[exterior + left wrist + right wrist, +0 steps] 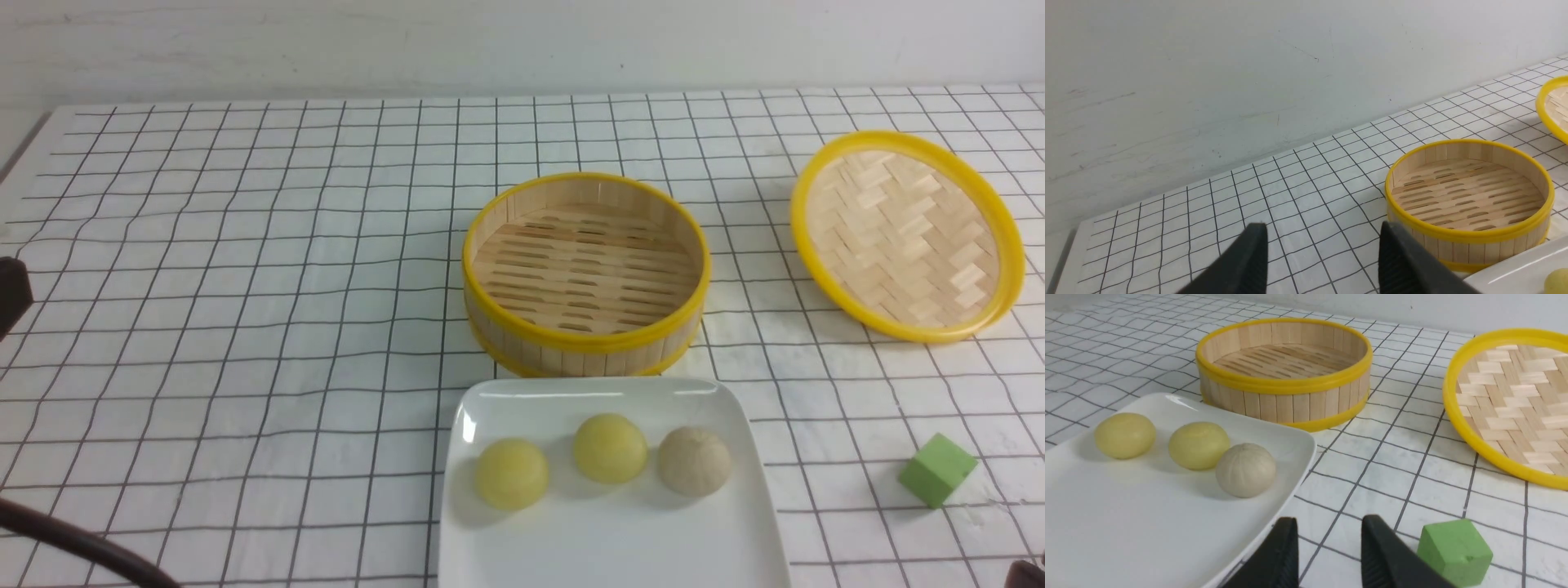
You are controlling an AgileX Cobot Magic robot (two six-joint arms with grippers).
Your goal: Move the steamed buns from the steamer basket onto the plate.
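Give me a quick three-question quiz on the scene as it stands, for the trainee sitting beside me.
1. How many buns lie on the white plate?
2. True or false: the left gripper is clamped on the green cube.
3. Fill in the blank: seen from the front camera, the beige bun is the one farthest to the robot's ____ of the buns on the plate.

Key:
1. Three: the beige one and two pale yellow ones.
2. False; its jaws stand open with nothing between them, and the cube sits on the table.
3. right
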